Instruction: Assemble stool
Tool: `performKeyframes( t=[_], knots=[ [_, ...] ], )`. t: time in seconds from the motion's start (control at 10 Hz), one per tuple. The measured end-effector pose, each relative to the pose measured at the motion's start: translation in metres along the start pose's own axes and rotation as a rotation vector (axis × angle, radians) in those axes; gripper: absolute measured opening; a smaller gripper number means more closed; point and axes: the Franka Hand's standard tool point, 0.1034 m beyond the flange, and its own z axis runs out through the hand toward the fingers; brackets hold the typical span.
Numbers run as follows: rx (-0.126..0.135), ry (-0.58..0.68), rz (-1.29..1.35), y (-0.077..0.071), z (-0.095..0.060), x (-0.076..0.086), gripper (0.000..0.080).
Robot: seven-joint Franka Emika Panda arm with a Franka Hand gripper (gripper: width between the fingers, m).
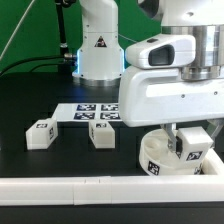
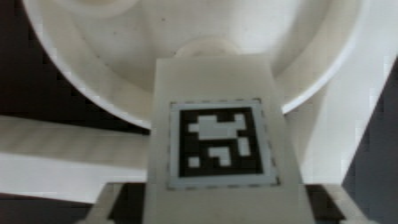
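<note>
The round white seat disc [image 1: 160, 158] lies at the exterior view's lower right, next to the front rail. My gripper [image 1: 191, 136] is shut on a white tagged leg block [image 1: 188, 146] and holds it upright with its lower end inside the seat disc. In the wrist view the leg block [image 2: 217, 120] runs from my gripper [image 2: 217, 202] into the seat disc's bowl [image 2: 107, 50], its tag facing the camera. Two more leg blocks [image 1: 39, 133] [image 1: 101, 134] lie on the black table at the exterior view's left and middle.
The marker board [image 1: 88, 112] lies flat behind the loose leg blocks. A long white border rail [image 1: 70, 184] runs along the front edge and shows in the wrist view [image 2: 45, 140]. The arm's white base [image 1: 98, 45] stands at the back.
</note>
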Motion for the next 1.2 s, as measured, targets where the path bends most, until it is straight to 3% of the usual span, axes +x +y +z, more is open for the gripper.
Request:
performKeyframes(
  t=[0.3, 0.5, 0.8, 1.0, 1.2],
  knots=[
    [-0.022, 0.016, 0.292, 0.014, 0.0, 0.002, 0.0338],
    [0.003, 0.012, 0.38, 0.02, 0.0, 0.001, 0.0338],
    [-0.011, 0.007, 0.544, 0.027, 0.0, -0.001, 0.0338],
    [-0.052, 0.029, 0.895, 0.035, -0.002, -0.008, 0.0339],
    [-0.059, 0.023, 1.203, 0.043, -0.002, -0.018, 0.034]
  ],
)
